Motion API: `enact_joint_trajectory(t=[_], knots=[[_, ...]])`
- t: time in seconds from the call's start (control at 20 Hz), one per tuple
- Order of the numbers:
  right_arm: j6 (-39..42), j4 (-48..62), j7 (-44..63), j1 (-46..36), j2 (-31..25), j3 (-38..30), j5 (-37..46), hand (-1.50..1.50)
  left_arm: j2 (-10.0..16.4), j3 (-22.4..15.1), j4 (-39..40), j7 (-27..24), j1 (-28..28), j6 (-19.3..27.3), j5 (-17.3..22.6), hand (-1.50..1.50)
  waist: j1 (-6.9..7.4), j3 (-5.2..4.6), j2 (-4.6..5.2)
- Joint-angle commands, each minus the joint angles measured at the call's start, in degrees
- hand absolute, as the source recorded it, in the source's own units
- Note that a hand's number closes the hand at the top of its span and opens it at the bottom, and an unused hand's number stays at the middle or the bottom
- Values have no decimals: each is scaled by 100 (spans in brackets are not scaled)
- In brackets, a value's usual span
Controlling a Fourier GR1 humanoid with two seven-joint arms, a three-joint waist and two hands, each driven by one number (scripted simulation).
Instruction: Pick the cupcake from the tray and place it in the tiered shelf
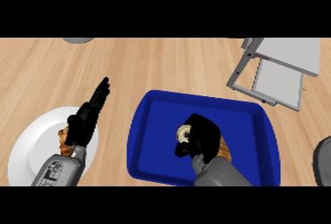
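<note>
Over wood counter (161,61), clasping cupcake (184,132) in tray (194,103) with curled right hand (202,136) — worth lifting straight and level before swinging toward shelf (291,54). Resting left hand (87,118) open above plate (32,140).

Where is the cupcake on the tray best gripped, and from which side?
Grip the cupcake across its middle, coming from above. It sits low inside the tray, whose raised rim would hinder a sideways approach. The right hand curls over it this way; pale frosting shows left of the hand, brown cake right.
</note>
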Motion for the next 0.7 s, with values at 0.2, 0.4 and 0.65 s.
enact_joint_trajectory(t=[0.2, 0.4, 0.65], knots=[[867, -963, -2306, 681, -1279, 983, -791, 150, 44, 45, -120, -102, 184, -34, -53, 0, -32, 22, -10], [1287, -1388, -3662, 651, -1800, 1964, -782, 150, -27, -29, -145, -37, 91, -125, 15, 0, 164, 38, -27], [1285, -2507, -5282, 986, -2866, 1988, -1528, 150, -38, 40, -131, -50, 174, -11, -4, 0, -110, 49, -24]])
